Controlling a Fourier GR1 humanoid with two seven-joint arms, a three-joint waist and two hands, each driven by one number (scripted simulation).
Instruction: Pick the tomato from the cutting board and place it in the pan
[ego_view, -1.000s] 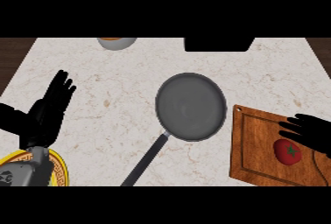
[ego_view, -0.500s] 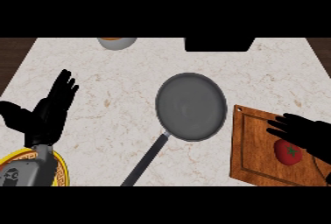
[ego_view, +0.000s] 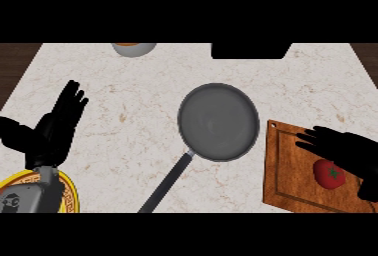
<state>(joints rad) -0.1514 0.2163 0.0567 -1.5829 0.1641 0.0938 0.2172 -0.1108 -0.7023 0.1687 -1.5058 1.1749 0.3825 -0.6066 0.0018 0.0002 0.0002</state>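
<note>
A red tomato (ego_view: 329, 174) with a green stem lies on the brown wooden cutting board (ego_view: 288, 175) at the lower right. My right hand (ego_view: 347, 150) hovers over the board just above and beside the tomato, fingers spread toward the left, holding nothing. The grey pan (ego_view: 218, 121) sits in the middle of the counter, its dark handle (ego_view: 166, 184) running down to the lower left; nothing lies in it. My left hand (ego_view: 55, 127) rests open at the left, fingers up.
A yellow-rimmed plate (ego_view: 65, 187) shows at the lower left under my left forearm. A grey bowl (ego_view: 133, 48) stands at the counter's far edge, and a black object (ego_view: 250, 50) sits at the back right.
My right hand has slid left over the cutting board and now reaches past the tomato's upper side. My left hand has stayed in nearly the same place.
</note>
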